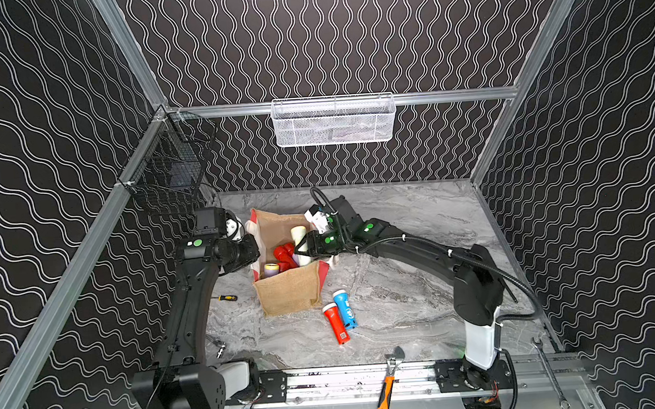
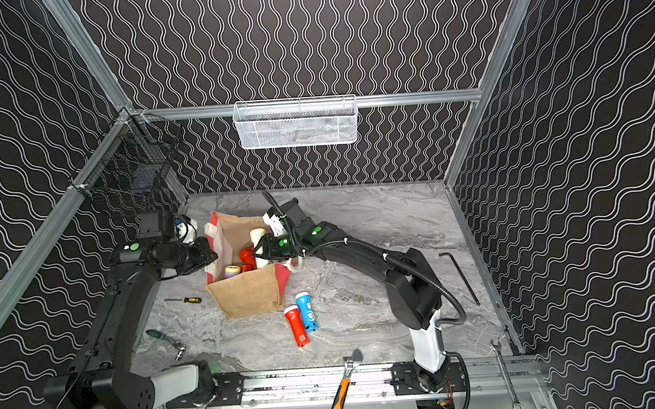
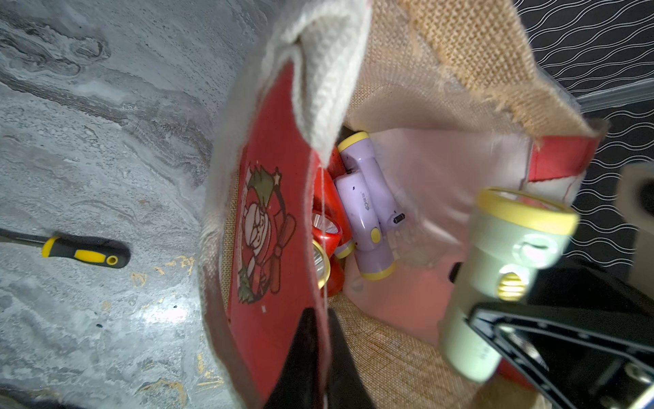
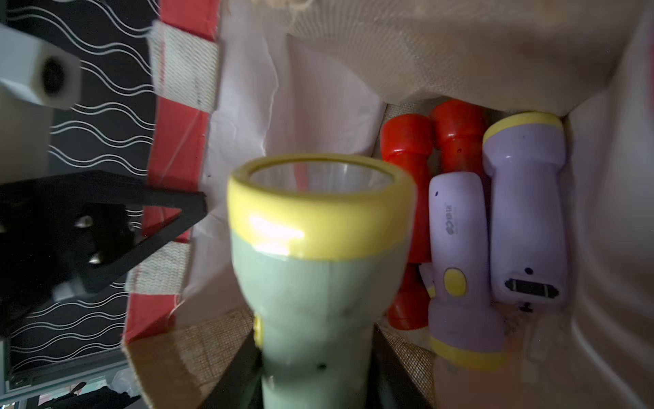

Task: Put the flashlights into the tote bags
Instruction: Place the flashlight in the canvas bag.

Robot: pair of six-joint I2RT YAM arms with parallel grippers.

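The left jaws are pinched shut on the rim of the bag [image 1: 288,293], at its red-and-white side wall, and hold the mouth open. Inside the bag lie lilac flashlights [image 4: 523,212] and red flashlights [image 4: 407,148]. The right jaws are clamped on the handle of a pale green flashlight [image 4: 318,276], which is held head up in the mouth of the bag, above those already in it. The step in hand looks like the drop. Next, the right jaws need to widen so it falls in, with the left grip kept firm. Just beside the bag's near right corner, a loose red flashlight [image 1: 336,325] and a blue flashlight [image 1: 344,308] lie side by side on the surface [image 1: 402,306], not yet packed. They likely come next.
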